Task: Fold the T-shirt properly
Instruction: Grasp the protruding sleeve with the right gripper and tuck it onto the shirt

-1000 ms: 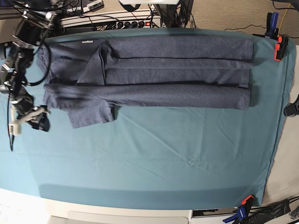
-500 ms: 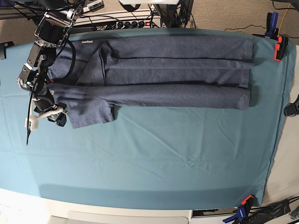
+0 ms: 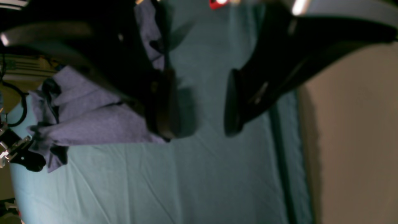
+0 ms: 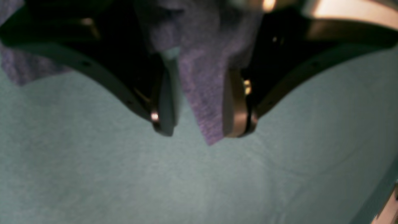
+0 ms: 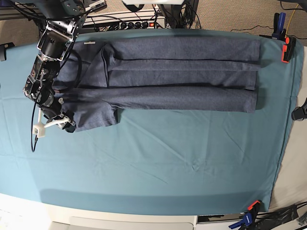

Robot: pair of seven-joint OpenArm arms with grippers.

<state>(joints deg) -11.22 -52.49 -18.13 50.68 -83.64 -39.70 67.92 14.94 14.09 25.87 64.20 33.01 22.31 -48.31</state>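
T-shirt [image 5: 177,72] sits in the upper half of the base view, stretched left-right across the teal cloth covering the tabletop [image 5: 158,163]. Slate-blue/grey heathered fabric, no lettering visible on the side facing up. Body is folded lengthwise into long horizontal bands; fold edges read as dark parallel lines. Right end of the bands is roughly squared off near the upper right of the frame. Left end is messier: one sleeve sticks down past the lower band at left of centre, and another flap angles diagonally near the collar area upper left. Small light tag visible at the top left edge of the shirt.

Right end effector [image 5: 64,123] is at the left of the base view, at the lower left corner of the shirt by the protruding sleeve. Right wrist view: jaws stand apart with a strip of the purple-grey fabric [image 4: 205,90] hanging between the fingers [image 4: 233,102]; the cloth touches the right-hand finger, a gap shows at the other. Can't tell if it's actually clamped; jaws look open around the fabric.

Left end effector [image 3: 199,105] is only just visible at the right edge of the base view. Left wrist view: jaws wide, only teal cloth between them, nothing held. Bunched shirt fabric [image 3: 93,121] lies to the left of it in that frame. View is blurred.
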